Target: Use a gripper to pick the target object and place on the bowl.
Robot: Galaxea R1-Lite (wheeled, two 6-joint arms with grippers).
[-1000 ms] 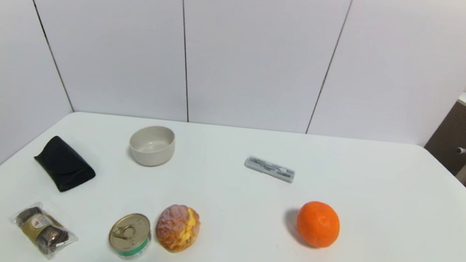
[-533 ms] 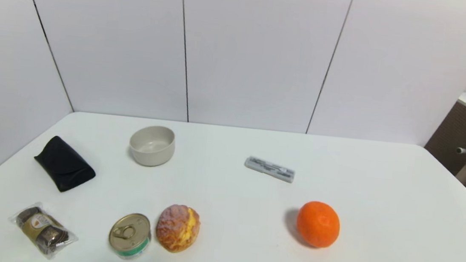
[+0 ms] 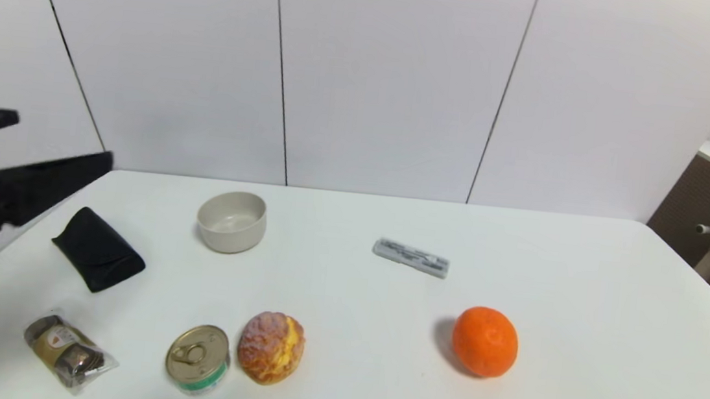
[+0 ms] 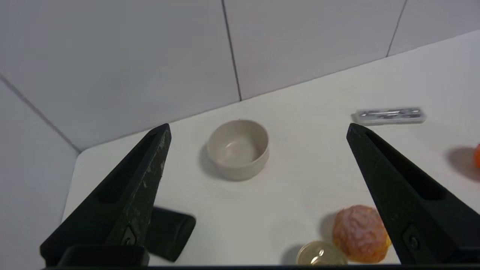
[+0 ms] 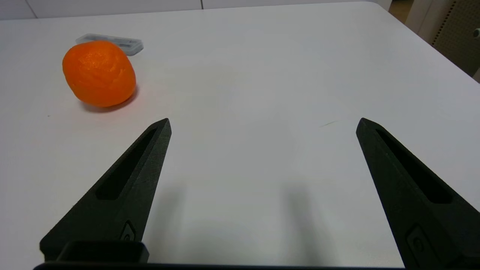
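Step in hand: approach; nothing is gripped yet, and the bun sits untouched on the tabletop.
Left gripper: raised at the left edge of the head view, above the black pouch, fingers spread wide and empty (its wrist view frames bowl and bun between them).
Right gripper: low over bare tabletop near the orange, fingers released and empty; it looks parked.
Bun: at the near side of the tabletop, just beside the gold-lidded can; whether they touch I cannot tell.
Bowl: empty, farther back, well apart from the bun.
Next move, as I judge it: bring the left gripper toward the near side and down over the bun, with the fingers set so that neither lands on the can.
Risk: the can sits so close that a finger could nudge it or roll the bun.
Other things: a wrapped snack at the near left and a grey flat case farther back.
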